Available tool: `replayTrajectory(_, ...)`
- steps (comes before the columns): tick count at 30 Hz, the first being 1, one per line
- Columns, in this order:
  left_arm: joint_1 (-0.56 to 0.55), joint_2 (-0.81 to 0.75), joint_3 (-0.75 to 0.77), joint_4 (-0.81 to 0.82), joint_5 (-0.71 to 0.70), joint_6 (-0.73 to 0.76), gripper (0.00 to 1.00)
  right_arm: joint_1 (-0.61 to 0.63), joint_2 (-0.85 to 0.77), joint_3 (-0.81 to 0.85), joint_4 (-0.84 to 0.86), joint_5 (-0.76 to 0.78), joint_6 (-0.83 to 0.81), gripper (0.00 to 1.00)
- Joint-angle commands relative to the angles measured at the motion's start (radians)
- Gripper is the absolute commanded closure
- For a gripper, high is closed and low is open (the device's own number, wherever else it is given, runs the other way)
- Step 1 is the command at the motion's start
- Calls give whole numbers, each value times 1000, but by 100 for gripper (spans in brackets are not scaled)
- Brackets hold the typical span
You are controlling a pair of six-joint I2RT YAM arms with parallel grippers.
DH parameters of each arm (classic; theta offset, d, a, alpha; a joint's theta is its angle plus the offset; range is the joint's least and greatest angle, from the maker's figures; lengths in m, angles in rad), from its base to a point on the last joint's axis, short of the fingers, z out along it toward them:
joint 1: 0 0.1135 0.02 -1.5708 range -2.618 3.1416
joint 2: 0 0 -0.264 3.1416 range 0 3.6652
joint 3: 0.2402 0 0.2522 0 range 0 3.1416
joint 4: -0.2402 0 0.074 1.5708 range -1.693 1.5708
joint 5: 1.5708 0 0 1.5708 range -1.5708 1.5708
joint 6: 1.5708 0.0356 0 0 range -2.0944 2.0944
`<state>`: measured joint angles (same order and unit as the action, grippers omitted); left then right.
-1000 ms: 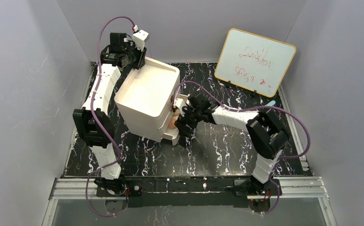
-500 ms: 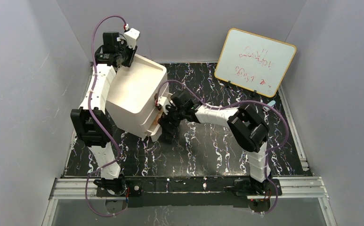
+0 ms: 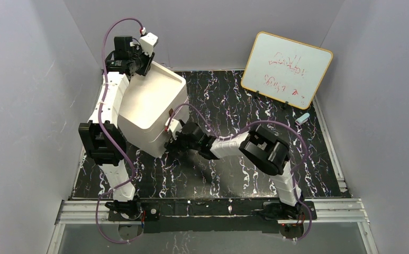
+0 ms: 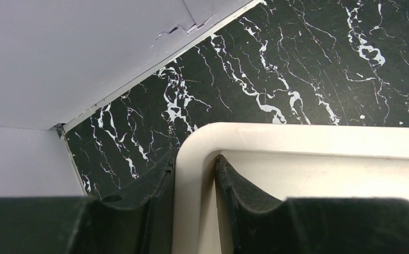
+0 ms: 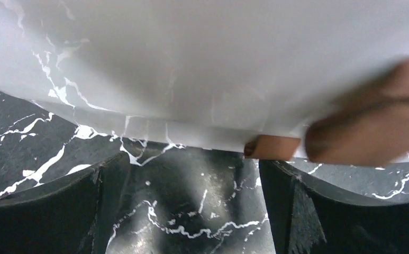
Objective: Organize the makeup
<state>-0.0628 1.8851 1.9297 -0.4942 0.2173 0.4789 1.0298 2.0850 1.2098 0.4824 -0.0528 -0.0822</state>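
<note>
**Operator:** Where is the makeup? I do not find it.

**Spotter:** You cannot see it in any view. No disc or compact shows on the black marbled worktop [image 3: 244, 100]. Whether it sits inside the cream drawer box [image 3: 149, 103], I cannot tell.

**Operator:** What do my hands hold, then?

**Spotter:** Your left hand [image 4: 194, 159] is clenched on the far left corner of the box, with one finger outside the rim, one inside, and both against the wall. Your right hand [image 5: 191, 164] is released. Its fingers are wide apart and nothing is between them.

**Operator:** Which hand is nearer to the drawer front?

**Spotter:** The right one. It sits low at the near right face of the box, and the white face is just beyond its fingertips. A small brown knob [image 5: 273, 147] shows at the edge of that face. It is not in the middle of your gap; it is just beside the finger on the right of that view. I judge that you must bring the gap over the knob before you close. The bigger brown blur beside it is too unclear to name.
</note>
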Motion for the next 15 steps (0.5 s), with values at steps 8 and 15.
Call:
replayTrajectory(8, -85, 2, -35, -136, 39, -63, 100, 184, 124, -2, 697, 299, -268, 1)
replayTrajectory(15, -85, 28, -2, -119, -79, -68, 94, 200, -13, -80, 491, 270, -257, 1)
